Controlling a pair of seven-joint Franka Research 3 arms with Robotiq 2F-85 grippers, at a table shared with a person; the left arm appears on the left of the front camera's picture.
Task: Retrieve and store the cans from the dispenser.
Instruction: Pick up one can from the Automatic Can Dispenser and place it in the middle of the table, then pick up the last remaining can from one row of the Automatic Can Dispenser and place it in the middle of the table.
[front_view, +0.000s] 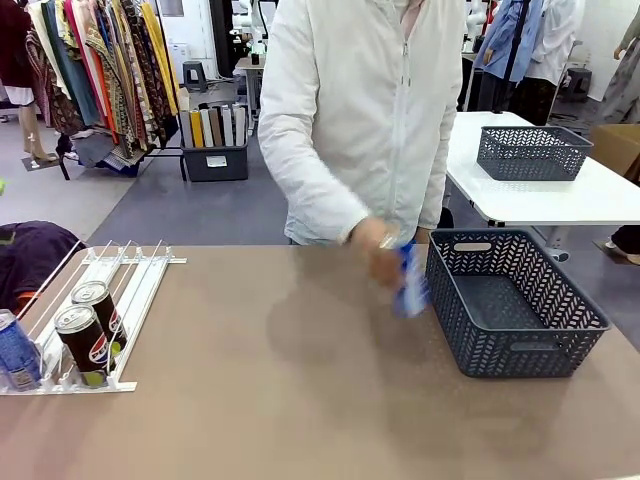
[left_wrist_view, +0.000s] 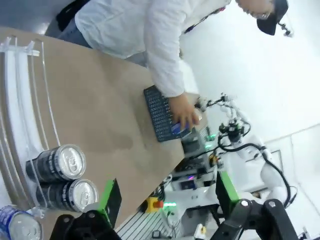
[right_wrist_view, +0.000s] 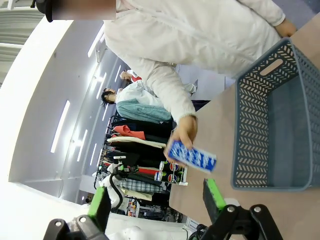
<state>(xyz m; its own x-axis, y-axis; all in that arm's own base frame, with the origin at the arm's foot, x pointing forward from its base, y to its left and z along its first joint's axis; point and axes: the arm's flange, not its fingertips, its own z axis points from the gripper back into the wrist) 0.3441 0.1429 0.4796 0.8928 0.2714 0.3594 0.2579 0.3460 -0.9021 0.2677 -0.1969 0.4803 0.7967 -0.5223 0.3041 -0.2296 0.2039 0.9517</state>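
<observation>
Where the white wire dispenser (front_view: 145, 285) slopes at left, two cylindrical black cans (front_view: 88, 340) and a blue can (front_view: 17, 352) stand at its low end; centre, a person's hand (front_view: 382, 258) holds a second blue can (front_view: 410, 282) beside the lattice-walled grey basket (front_view: 520, 345). Left gripper (left_wrist_view: 168, 195) and right gripper (right_wrist_view: 156, 200) gape, empty.

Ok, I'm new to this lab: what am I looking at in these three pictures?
One picture looks across the table from between two robot arms; the other two come from cameras on the arms' wrists. The green-tipped prongs there are the left gripper and right gripper, both open, holding nothing. On the table a white dispenser holds two black cans and a blue can; a grey basket stands at the other side. The person's hand holds a second blue can near the basket.
</observation>
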